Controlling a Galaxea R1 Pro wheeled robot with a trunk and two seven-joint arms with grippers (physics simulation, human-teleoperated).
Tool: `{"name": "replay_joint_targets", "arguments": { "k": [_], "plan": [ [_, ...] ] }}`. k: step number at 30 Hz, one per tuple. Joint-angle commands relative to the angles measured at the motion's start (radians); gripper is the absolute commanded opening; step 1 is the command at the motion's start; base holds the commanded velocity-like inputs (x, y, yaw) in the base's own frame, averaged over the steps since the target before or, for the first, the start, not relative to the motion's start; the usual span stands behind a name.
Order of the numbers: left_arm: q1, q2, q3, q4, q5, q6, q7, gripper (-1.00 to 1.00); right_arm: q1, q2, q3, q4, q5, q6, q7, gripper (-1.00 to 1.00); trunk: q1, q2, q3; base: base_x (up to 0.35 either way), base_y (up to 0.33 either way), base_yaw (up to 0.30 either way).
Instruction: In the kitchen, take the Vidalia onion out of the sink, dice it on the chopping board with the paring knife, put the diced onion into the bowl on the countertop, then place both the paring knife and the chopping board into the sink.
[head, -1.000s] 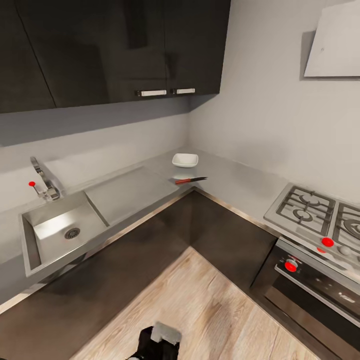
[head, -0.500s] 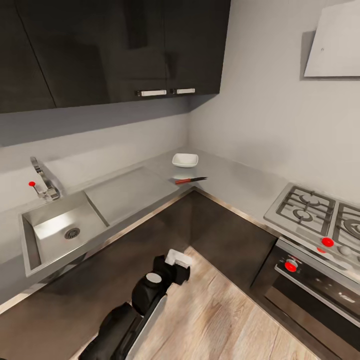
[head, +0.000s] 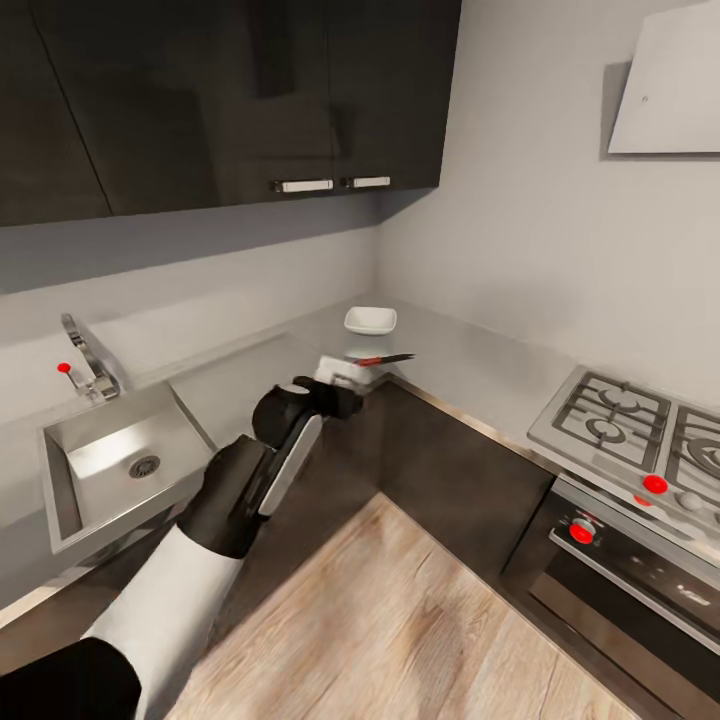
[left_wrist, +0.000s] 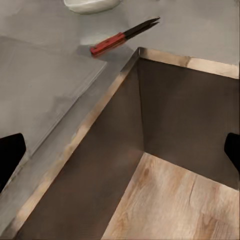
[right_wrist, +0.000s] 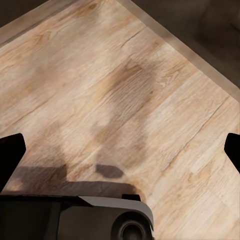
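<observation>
The paring knife (head: 384, 360), red-handled with a dark blade, lies on the grey countertop (head: 470, 365) at the inner corner, just in front of the white bowl (head: 370, 320). My left gripper (head: 343, 375) hovers at the counter's front edge, a short way from the knife's handle. In the left wrist view the paring knife (left_wrist: 122, 36) and the bowl's rim (left_wrist: 92, 5) lie ahead of the left gripper (left_wrist: 120, 155), whose fingertips (left_wrist: 10, 155) stand wide open. The sink (head: 70, 440) holds no visible onion. The Vidalia onion and chopping board are out of view. My right gripper (right_wrist: 120, 150) is open above the wood floor.
A chrome tap (head: 88, 368) with a red knob stands behind the basin, and a flat drainboard (head: 240, 385) runs toward the corner. A gas hob (head: 630, 420) with red knobs and an oven front sit at the right. Dark wall cabinets (head: 230, 100) hang above.
My left arm has risen from the bottom of the head view up to the counter edge, bringing its gripper close to the paring knife. The knife and bowl have not moved.
</observation>
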Motion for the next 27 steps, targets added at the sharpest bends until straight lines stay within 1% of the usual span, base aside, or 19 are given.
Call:
{"name": "replay_joint_targets", "arguments": {
  "k": [1,2,3,5,6,7,8,10,14,20,25,27],
  "plan": [
    [-0.065,0.0,0.009,0.035,0.037,0.004,0.01,1.0,0.0,0.0,0.002,-0.001,0.01,0.001,-0.01,1.0,0.0,-0.002,-0.002,0.0,0.0,0.0],
    [-0.093,-0.001,0.017,0.054,0.051,0.004,0.01,1.0,0.0,0.001,0.002,0.0,0.01,0.001,-0.01,1.0,0.0,-0.002,-0.002,0.0,0.0,0.0],
    [-0.148,-0.001,0.038,0.096,0.083,0.005,0.01,1.0,0.0,0.001,0.002,0.001,0.01,0.001,-0.01,1.0,0.0,-0.002,-0.002,0.0,0.0,0.0],
    [-0.257,-0.001,0.084,0.196,0.157,0.005,0.01,1.0,0.0,0.001,0.002,0.003,0.011,0.001,-0.01,1.0,0.0,-0.002,-0.002,0.0,0.0,0.0],
    [-0.285,-0.001,0.094,0.223,0.176,0.005,0.01,1.0,0.0,0.001,0.002,0.003,0.011,0.001,-0.01,1.0,0.0,-0.002,-0.002,0.0,0.0,0.0],
    [-0.341,0.0,0.109,0.28,0.21,0.005,0.01,1.0,0.0,0.001,0.002,0.004,0.01,0.001,-0.01,1.0,0.0,-0.002,-0.002,0.0,0.0,0.0],
    [-0.436,0.0,0.127,0.382,0.263,0.004,0.01,1.0,0.0,0.001,0.002,0.004,0.01,0.0,-0.01,1.0,0.0,-0.002,-0.002,0.0,0.0,0.0],
    [-0.477,0.001,0.131,0.428,0.287,0.004,0.011,1.0,0.0,0.002,0.002,0.004,0.01,0.0,-0.01,1.0,0.0,-0.002,-0.002,0.0,0.0,0.0],
    [-0.511,0.008,0.132,0.47,0.31,0.006,0.011,1.0,0.0,0.003,0.002,0.004,0.009,-0.001,-0.01,1.0,0.0,-0.002,-0.002,0.0,0.0,0.0],
    [-0.518,0.014,0.129,0.497,0.314,0.007,0.011,1.0,0.0,0.003,0.002,0.004,0.008,0.0,-0.01,1.0,0.0,-0.002,-0.002,0.027,0.0,0.0],
    [-0.518,0.01,0.128,0.578,0.314,0.005,0.01,1.0,0.0,0.004,0.003,0.0,0.008,0.001,-0.009,1.0,0.0,-0.002,-0.002,0.225,0.0,0.0],
    [-0.518,0.009,0.129,0.589,0.314,0.004,0.01,1.0,0.0,0.004,0.003,0.0,0.008,0.001,-0.009,1.0,0.0,-0.002,-0.002,0.289,0.0,0.0]
  ]
}}
